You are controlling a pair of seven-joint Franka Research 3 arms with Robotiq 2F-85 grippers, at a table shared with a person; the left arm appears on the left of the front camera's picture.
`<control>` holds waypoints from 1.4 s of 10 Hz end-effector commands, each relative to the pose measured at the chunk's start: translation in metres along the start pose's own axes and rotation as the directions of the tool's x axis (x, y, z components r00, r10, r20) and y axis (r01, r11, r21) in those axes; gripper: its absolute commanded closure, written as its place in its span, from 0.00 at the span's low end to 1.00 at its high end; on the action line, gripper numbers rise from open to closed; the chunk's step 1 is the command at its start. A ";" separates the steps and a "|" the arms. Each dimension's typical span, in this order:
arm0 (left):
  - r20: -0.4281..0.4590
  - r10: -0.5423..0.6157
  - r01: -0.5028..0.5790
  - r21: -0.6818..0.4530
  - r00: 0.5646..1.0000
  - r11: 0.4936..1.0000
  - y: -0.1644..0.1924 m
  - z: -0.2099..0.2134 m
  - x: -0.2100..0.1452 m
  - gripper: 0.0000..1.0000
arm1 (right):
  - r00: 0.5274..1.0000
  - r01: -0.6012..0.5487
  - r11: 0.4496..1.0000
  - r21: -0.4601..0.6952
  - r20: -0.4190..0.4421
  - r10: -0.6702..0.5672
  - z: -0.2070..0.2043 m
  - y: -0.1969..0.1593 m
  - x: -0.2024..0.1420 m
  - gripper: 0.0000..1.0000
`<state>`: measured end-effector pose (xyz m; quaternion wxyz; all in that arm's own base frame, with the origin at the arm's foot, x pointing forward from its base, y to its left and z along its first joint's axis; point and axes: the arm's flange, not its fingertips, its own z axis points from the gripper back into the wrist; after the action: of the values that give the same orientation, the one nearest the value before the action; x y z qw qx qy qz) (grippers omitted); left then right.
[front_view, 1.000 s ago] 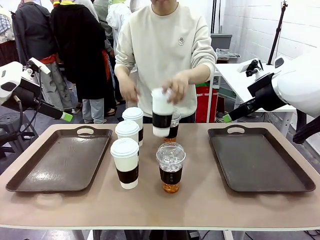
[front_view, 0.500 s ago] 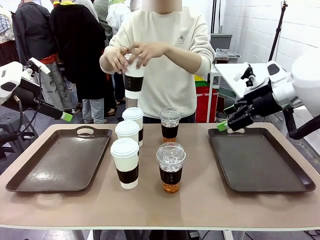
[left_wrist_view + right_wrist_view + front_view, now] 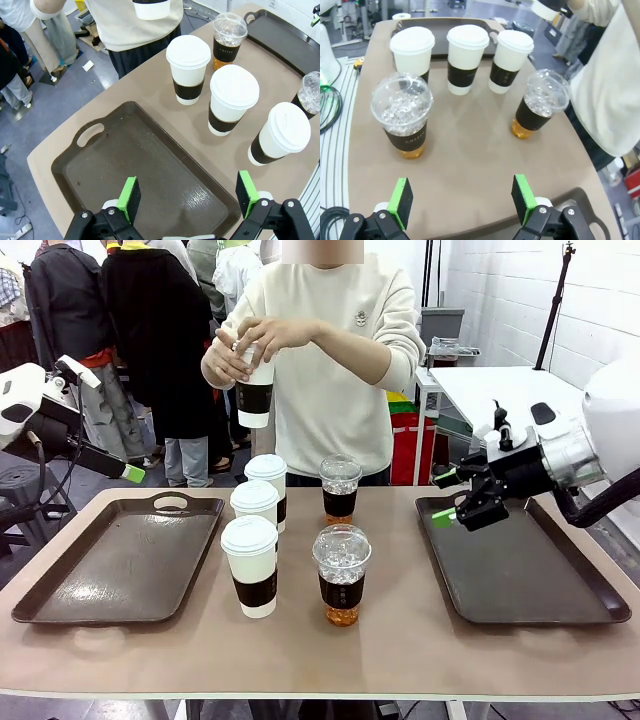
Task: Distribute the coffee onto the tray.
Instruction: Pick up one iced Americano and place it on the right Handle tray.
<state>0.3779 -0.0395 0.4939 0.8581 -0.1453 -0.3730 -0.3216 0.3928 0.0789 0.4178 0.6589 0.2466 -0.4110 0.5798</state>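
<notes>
Three white lidded coffee cups [image 3: 250, 565] [image 3: 255, 505] [image 3: 267, 478] stand in a row at the table's middle. Two clear dome-lidded cups with amber liquid [image 3: 341, 580] [image 3: 340, 490] stand to their right. The person holds another white cup [image 3: 254, 390] in both hands at chest height. My right gripper [image 3: 443, 498] hovers open over the left rim of the right tray [image 3: 520, 570], pointing at the cups [image 3: 407, 112] [image 3: 540, 102]. My left gripper [image 3: 189, 195] hangs open and empty above the left tray [image 3: 125, 165]; in the front view its green-tipped fingers [image 3: 133, 473] stay beyond that tray's [image 3: 120, 565] far left corner.
Bare tan tabletop [image 3: 400, 640] lies in front of the cups and between the trays. Several people stand behind the table at the back left. A white table [image 3: 500, 390] stands at the back right.
The person lifted a white cup off the table and carried it up and to the picture's left. My right gripper came down and in toward the cups, over the right tray's rim.
</notes>
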 end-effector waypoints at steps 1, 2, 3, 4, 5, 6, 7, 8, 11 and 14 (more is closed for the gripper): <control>0.000 0.002 -0.002 -0.007 1.000 1.000 0.001 0.000 -0.001 0.00 | 0.999 -0.012 0.999 0.030 0.032 0.011 -0.015 -0.001 -0.014 0.00; 0.000 0.002 -0.002 -0.007 1.000 1.000 0.001 0.000 -0.001 0.00 | 0.999 0.018 1.000 -0.001 -0.041 -0.018 -0.006 0.000 -0.009 0.00; 0.000 0.002 -0.002 -0.007 1.000 1.000 0.001 0.000 -0.001 0.00 | 1.000 -0.007 1.000 0.016 0.010 0.007 -0.004 0.000 -0.006 0.00; 0.000 0.002 -0.002 -0.007 1.000 1.000 0.001 0.000 -0.001 0.00 | 1.000 -0.007 1.000 0.016 0.010 0.007 -0.004 0.000 -0.006 0.00; 0.000 0.002 -0.002 -0.007 1.000 1.000 0.001 0.000 -0.001 0.00 | 1.000 -0.007 1.000 0.016 0.010 0.007 -0.004 0.000 -0.006 0.00; 0.000 0.002 -0.002 -0.007 1.000 1.000 0.001 0.000 -0.001 0.00 | 1.000 -0.007 1.000 0.016 0.010 0.007 -0.004 0.000 -0.006 0.00; 0.000 0.002 -0.002 -0.007 1.000 1.000 0.001 0.000 -0.001 0.00 | 1.000 -0.007 1.000 0.016 0.010 0.007 -0.004 0.000 -0.006 0.00; 0.000 0.002 -0.002 -0.007 1.000 1.000 0.001 0.000 -0.001 0.00 | 1.000 0.000 1.000 0.014 -0.001 0.000 -0.001 0.001 -0.005 0.00; 0.000 0.002 -0.002 -0.007 1.000 1.000 0.001 0.000 -0.001 0.00 | 0.994 -0.013 1.000 -0.011 0.109 0.014 -0.022 -0.044 -0.033 0.00; 0.000 0.002 -0.002 -0.007 1.000 1.000 0.001 0.000 -0.001 0.00 | 0.990 -0.013 0.999 0.037 0.139 0.007 -0.033 -0.086 -0.046 0.00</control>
<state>0.3777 -0.0395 0.4940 0.8580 -0.1452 -0.3731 -0.3217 0.4519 0.0483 0.3905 0.6342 0.2792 -0.4485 0.5645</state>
